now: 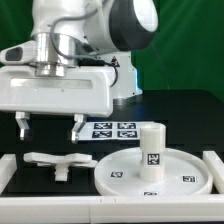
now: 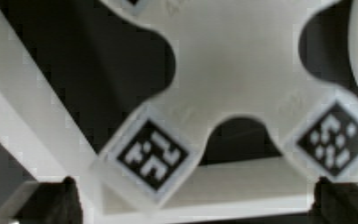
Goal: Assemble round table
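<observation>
Tool (image 1: 50, 128) hangs released, empty, above the cross piece (image 1: 55, 161); post (image 1: 152, 142) stands upright on the disc (image 1: 118, 168)

Black tabletop (image 1: 185, 108). Lying on it: white plastic four-armed cross piece (image 1: 55, 160) at the exterior view's left, large white rimmed round disc (image 1: 118, 172) at its right, flat white marker board (image 1: 112, 130) behind both.
</observation>
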`<act>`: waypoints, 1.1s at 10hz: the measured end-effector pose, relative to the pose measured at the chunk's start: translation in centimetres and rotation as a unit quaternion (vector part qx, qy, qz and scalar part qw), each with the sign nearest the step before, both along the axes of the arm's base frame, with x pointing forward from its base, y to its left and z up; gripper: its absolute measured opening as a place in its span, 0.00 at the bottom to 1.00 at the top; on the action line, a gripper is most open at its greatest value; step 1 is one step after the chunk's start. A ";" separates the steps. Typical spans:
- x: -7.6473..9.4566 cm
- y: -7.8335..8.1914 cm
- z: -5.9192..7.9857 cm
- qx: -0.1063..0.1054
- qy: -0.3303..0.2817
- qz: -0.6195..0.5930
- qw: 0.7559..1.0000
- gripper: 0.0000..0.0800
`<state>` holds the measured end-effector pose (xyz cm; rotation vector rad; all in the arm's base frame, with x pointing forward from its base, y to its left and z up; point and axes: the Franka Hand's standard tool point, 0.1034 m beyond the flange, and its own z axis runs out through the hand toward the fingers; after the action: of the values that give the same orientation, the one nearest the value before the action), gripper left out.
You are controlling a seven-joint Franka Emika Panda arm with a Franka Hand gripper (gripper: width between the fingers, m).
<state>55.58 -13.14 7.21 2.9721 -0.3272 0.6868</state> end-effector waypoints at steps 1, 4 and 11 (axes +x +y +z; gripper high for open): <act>-0.3 0.6 -0.4 0.005 0.007 0.004 1.000 0.81; -0.3 0.6 -0.5 0.007 0.008 0.004 1.000 0.81; -2.8 1.2 -2.4 -0.034 0.013 0.046 0.998 0.81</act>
<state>52.79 -11.96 4.85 2.9436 -0.1623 0.6531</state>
